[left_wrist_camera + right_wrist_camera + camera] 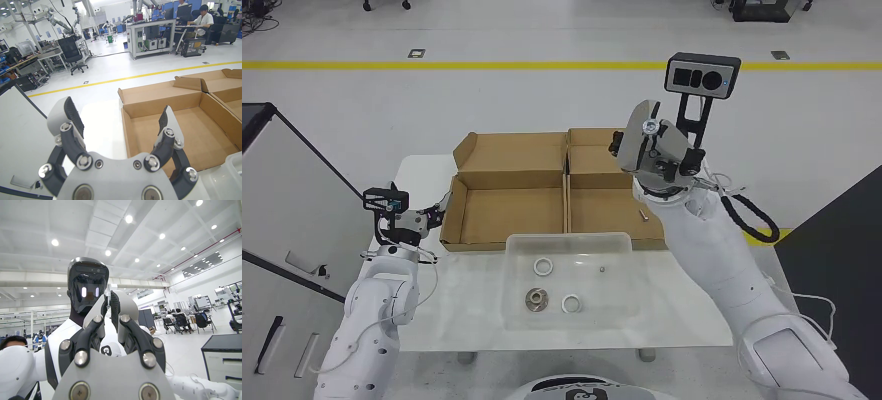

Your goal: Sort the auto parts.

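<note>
My right gripper [646,132] is raised above the right cardboard box [602,210], turned up toward the robot's head. In the right wrist view it [108,296] is shut on a small metal screw [108,301], whose head [650,127] shows from above. My left gripper [117,106] stands open with nothing between its fingers, just left of the left cardboard box [170,130], near the table's left edge [432,215]. A clear plastic bin [617,242] at the front holds two white rings [543,266] [571,303], a metal gear-like part [535,298] and a small dark piece [602,268].
Two open cardboard boxes stand side by side at the back of the white table [682,320]; the left box [512,215] has a bare floor. Another screw [640,213] lies in the right box. A white panel [302,190] leans beside the table's left side.
</note>
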